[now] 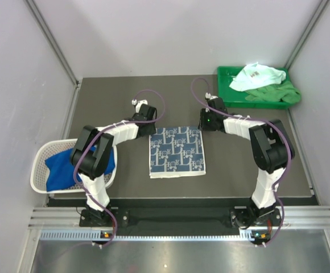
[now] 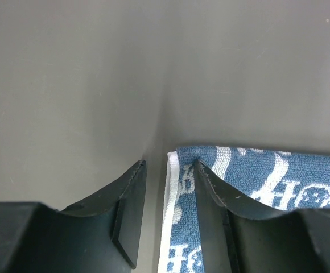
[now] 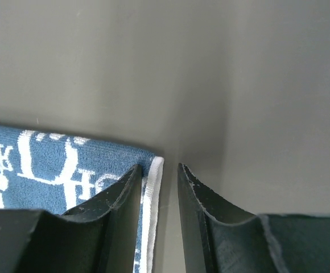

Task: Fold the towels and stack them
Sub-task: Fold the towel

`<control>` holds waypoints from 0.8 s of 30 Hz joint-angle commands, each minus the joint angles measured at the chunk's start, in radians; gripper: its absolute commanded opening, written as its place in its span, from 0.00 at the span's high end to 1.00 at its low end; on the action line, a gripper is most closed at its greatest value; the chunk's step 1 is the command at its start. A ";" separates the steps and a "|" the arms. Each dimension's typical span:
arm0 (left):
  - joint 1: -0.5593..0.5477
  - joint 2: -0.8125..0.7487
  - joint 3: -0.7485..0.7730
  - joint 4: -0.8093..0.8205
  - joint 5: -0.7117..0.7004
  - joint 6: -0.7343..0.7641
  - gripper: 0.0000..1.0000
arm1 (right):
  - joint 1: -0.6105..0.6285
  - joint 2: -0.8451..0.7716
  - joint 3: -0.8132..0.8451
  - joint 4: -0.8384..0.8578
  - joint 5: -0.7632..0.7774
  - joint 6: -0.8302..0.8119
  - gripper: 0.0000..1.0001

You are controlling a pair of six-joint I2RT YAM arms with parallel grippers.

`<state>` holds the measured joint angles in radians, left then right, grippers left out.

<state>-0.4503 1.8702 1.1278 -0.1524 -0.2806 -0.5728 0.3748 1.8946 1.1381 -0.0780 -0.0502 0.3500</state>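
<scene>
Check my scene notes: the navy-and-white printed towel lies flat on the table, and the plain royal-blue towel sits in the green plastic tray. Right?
No: the plain royal-blue towel sits in the white mesh basket, not the green plastic tray, as the top external view shows. The rest holds.

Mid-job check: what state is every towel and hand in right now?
Print towel: flat on the table.
Blue towel: bunched in the basket.
Mint towel: crumpled in the tray.
Green towel: crumpled in the tray.
Left hand: open, straddling print towel's far-left corner.
Right hand: open, straddling its far-right corner.
</scene>
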 commanded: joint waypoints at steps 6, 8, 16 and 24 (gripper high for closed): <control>0.007 0.037 0.009 0.010 0.004 0.007 0.60 | 0.050 0.058 0.057 -0.049 0.046 -0.034 0.73; 0.007 0.040 0.007 0.014 0.009 0.010 0.61 | 0.050 0.064 0.061 -0.054 0.074 -0.032 0.74; 0.013 0.055 -0.011 0.068 0.027 0.042 0.67 | 0.050 0.077 0.071 -0.063 0.081 -0.036 0.84; 0.022 0.047 -0.026 0.132 0.055 0.060 0.87 | 0.047 0.089 0.095 -0.063 0.061 -0.042 0.96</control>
<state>-0.4397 1.8961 1.1229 -0.0517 -0.2428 -0.5323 0.4160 1.9461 1.2079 -0.1005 0.0082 0.3313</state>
